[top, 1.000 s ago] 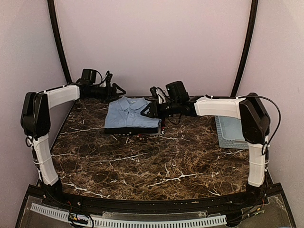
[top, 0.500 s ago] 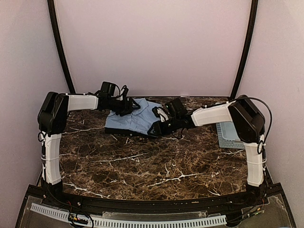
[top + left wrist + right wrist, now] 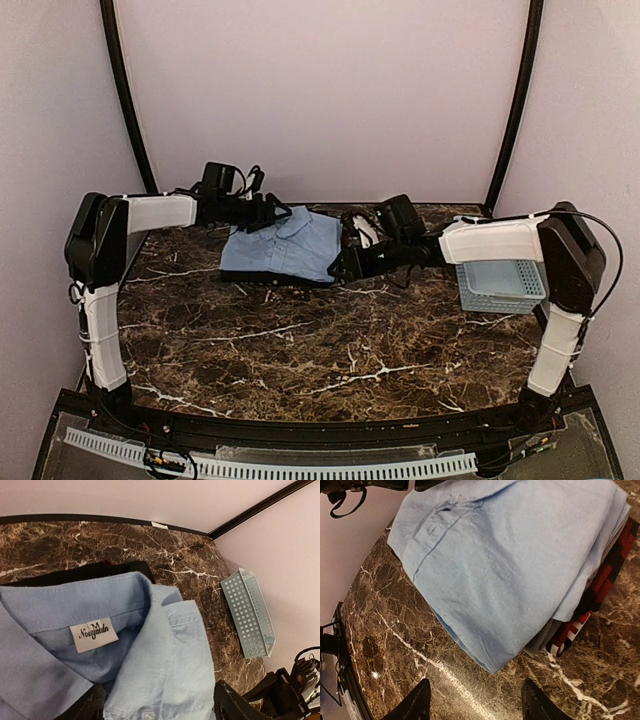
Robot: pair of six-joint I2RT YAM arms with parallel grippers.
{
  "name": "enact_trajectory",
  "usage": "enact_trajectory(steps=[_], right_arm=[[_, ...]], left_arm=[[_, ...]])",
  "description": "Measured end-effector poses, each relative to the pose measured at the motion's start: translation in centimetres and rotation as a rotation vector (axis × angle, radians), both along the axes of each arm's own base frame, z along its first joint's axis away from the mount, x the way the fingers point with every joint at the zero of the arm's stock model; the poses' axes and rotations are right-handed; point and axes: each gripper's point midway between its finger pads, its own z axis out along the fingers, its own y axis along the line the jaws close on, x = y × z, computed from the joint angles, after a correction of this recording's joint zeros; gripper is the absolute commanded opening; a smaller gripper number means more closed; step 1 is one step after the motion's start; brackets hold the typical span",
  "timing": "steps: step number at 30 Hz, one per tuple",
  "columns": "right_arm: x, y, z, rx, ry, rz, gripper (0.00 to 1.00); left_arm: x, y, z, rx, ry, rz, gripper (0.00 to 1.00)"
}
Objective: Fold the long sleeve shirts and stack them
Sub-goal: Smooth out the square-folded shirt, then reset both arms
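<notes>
The light blue shirt (image 3: 283,245) lies folded on top of a stack at the back of the table. Its collar and white neck label (image 3: 93,634) fill the left wrist view. Black cloth (image 3: 100,572) shows under the collar and as a dark layer (image 3: 270,277) at the stack's near edge. My left gripper (image 3: 275,215) is open over the collar, its jaws (image 3: 159,694) on either side of the button front. My right gripper (image 3: 350,256) is open just off the stack's right corner (image 3: 495,667), low over the marble (image 3: 476,686).
A red, black and white plaid cloth (image 3: 580,615) and a grey layer lie under the blue shirt. A pale blue lattice basket (image 3: 500,280) stands at the right edge of the table and also shows in the left wrist view (image 3: 248,612). The back wall is close behind the stack.
My left gripper has come from the stack's back left edge onto the shirt's collar. My right gripper has shifted a little to the right along the stack's edge, uncovering the basket.
</notes>
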Motion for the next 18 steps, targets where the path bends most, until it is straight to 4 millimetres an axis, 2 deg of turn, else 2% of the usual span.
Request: enact_trajectory(steps=[3,5,8,9,10,11,15,18], right_arm=[[0.5,-1.8,3.0,0.022,-0.048,-0.038,0.73],[1.4,-4.2,4.8,0.013,-0.088,-0.093,0.83],[2.9,-9.3,7.9,-0.02,-0.163,-0.22,0.97],[3.2,-10.6,8.7,-0.026,-0.18,-0.256,0.98],[4.3,-14.6,11.6,-0.052,-0.255,-0.363,0.99],[4.5,-15.7,12.2,-0.064,-0.273,-0.389,0.99],[4.8,-19.8,12.7,-0.141,-0.276,-0.475,0.99],[5.4,-22.8,13.1,-0.182,-0.281,-0.561,0.99]], left_arm=[[-0.4,1.0,3.6,0.025,-0.08,0.031,0.82],[-1.2,2.3,6.7,0.059,-0.158,0.073,0.88],[-3.1,5.4,11.5,0.126,-0.285,0.176,0.97],[-3.9,6.6,12.9,0.149,-0.325,0.217,0.99],[-6.0,9.7,15.8,0.206,-0.414,0.326,0.99],[-6.4,10.7,16.8,0.218,-0.447,0.366,0.99],[-9.3,15.3,16.8,0.3,-0.477,0.503,0.99],[-10.3,18.2,17.7,0.316,-0.487,0.576,0.99]])
